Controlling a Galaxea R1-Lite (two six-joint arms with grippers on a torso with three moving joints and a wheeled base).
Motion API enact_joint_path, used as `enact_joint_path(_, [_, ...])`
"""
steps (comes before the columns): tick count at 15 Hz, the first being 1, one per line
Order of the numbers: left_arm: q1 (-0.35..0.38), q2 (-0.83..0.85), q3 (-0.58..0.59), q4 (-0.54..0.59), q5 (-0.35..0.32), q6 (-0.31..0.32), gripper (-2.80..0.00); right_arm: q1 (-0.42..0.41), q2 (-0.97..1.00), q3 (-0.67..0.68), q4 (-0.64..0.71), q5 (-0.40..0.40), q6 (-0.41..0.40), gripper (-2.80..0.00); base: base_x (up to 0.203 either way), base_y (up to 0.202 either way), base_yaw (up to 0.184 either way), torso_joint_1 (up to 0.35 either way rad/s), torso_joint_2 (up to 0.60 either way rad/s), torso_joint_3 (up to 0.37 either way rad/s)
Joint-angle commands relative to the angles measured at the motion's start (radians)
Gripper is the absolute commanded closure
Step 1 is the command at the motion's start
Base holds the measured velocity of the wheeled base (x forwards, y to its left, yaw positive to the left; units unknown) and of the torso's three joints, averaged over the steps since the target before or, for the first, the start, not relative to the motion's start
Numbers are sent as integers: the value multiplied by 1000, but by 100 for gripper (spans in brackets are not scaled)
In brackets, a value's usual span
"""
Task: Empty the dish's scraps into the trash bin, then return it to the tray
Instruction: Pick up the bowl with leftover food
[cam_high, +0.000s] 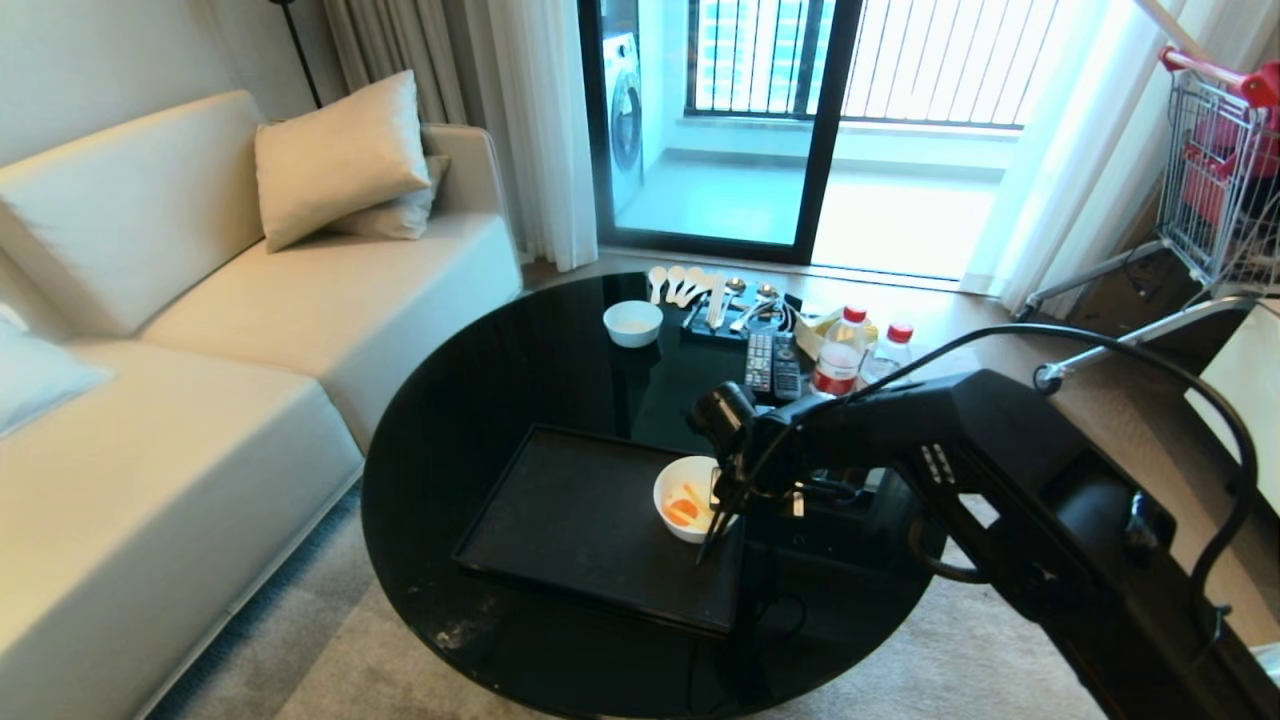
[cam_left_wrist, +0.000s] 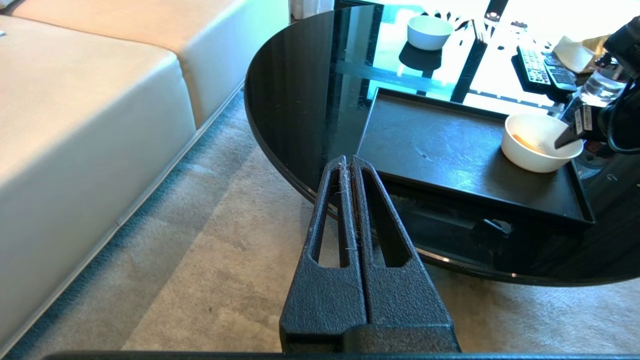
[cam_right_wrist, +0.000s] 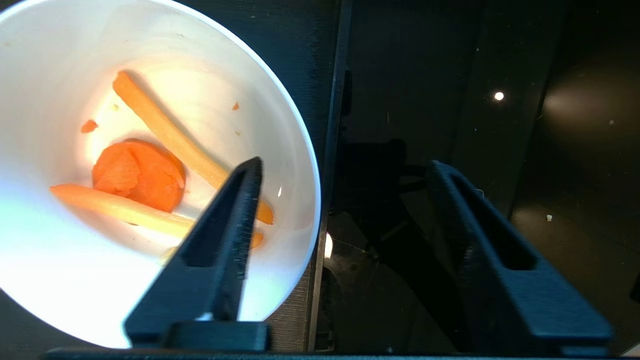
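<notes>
The dish (cam_high: 680, 490), a glossy white deep bowl, sits at the right edge of the black tray (cam_high: 570, 520) on the round table. It holds the scraps (cam_right_wrist: 137, 172): an orange carrot slice and a few pale-orange sticks. My right gripper (cam_right_wrist: 346, 164) is open and straddles the dish's (cam_right_wrist: 150, 60) near-right rim. One finger (cam_right_wrist: 235, 215) is inside the bowl and the other is outside, over the tray's rim. My left gripper (cam_left_wrist: 348, 159) is shut on nothing and hangs parked over the carpet beside the table. The trash bin is out of view.
At the back of the black glass table (cam_high: 480, 400) are a smaller white bowl (cam_high: 632, 322), spoons (cam_high: 690, 285), remote controls (cam_high: 772, 365) and two bottles (cam_high: 840, 350). A cream sofa (cam_high: 200, 330) stands to the left. A shopping cart (cam_high: 1220, 170) is at the far right.
</notes>
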Motion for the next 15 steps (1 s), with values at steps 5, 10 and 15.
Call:
enact_joint_path(5, [0,0,0,0,1,-2,0,9,8,2,43,-2,5,0,0,0,0,0,0,0])
enact_joint_path(10, [0,0,0,0,1,-2,0,32,8,5,44,-18,10,0,0,0,0,0,0,0])
enact_joint_path(15, [0,0,0,0,1,-2,0,40,-24,4,47,-15,11,0,0,0,0,0,0,0])
